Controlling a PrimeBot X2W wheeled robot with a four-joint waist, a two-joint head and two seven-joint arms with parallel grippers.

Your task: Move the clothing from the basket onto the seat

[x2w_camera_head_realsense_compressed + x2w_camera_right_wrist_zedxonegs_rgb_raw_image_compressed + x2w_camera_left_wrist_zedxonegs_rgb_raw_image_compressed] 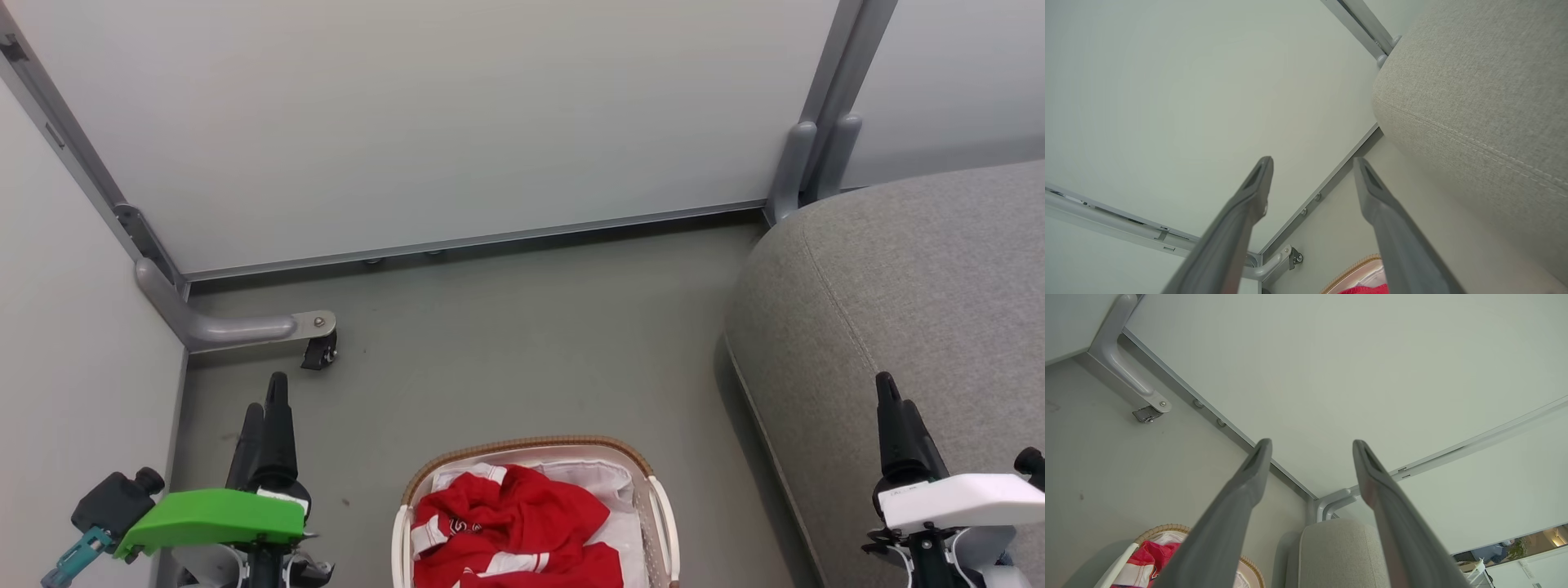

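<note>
Fingers wide and empty, left gripper [266, 396] and right gripper [891, 400] should pinch deep into clothing [522, 514] in the basket [531, 445], then swing right to the seat [914, 278].

Red clothing [514, 523] heaped in basket [664, 514], seat [898, 310] at right; left gripper [268, 394] & right gripper [887, 385] flank it, prob. both spread.

Clothing [510, 523] in basket [522, 443], basket on floor [531, 343], right of left gripper [265, 396] and left of right gripper [894, 392]. Seat [914, 286] beside right gripper, on its right, running ahead. Partition wall [490, 122] ahead of both, beyond floor
</note>
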